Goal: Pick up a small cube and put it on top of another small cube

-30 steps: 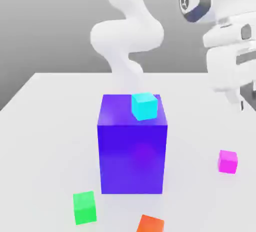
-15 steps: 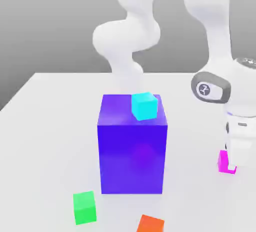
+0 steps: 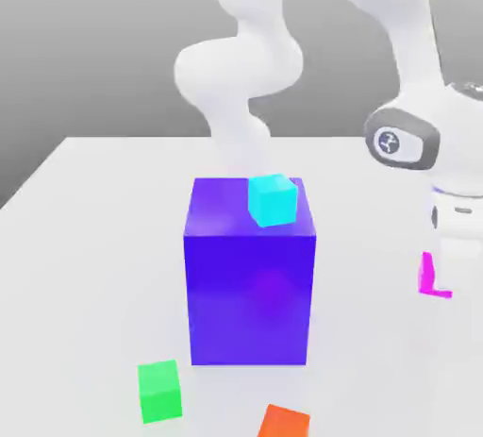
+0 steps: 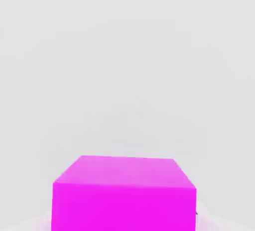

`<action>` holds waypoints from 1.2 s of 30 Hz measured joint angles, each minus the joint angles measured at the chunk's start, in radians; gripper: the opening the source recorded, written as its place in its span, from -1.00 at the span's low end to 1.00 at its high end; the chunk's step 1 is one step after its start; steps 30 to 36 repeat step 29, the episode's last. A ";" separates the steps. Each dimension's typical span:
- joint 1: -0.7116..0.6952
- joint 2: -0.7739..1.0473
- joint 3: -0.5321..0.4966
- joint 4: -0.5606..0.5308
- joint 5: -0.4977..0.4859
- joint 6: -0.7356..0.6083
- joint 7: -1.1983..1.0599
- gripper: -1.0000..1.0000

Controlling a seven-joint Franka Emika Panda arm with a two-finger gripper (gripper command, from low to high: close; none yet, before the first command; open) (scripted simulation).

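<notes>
The small cube (image 3: 427,273) is bright magenta-pink and sits at the exterior view's right, half hidden behind my white hand. My gripper (image 3: 441,284) is shut on it and holds it a little above the white table (image 3: 94,237). In the hand view the same small cube (image 4: 124,195) looms close, with the pale table behind it. A small cyan cube (image 3: 273,200) rests on the top face of the big purple-blue block (image 3: 250,284), near that block's front right corner.
A green cube (image 3: 158,391) lies on the table in front of the big block, towards the exterior view's left. An orange cube (image 3: 283,422) lies at the near edge. The arm's white links (image 3: 241,76) rise behind the block.
My hand came down over the magenta cube and shut on it. The cube now sits higher than before, off the table. The other cubes have not moved.
</notes>
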 joint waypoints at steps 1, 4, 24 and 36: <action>-0.029 -0.004 -0.027 0.009 0.008 -0.013 -0.002 -1.00; -0.120 -0.013 -0.116 0.035 0.031 -0.048 -0.001 -1.00; -0.557 0.121 -0.364 0.127 0.219 -0.017 -0.025 1.00; -0.560 0.122 -0.362 0.127 0.220 -0.015 -0.025 1.00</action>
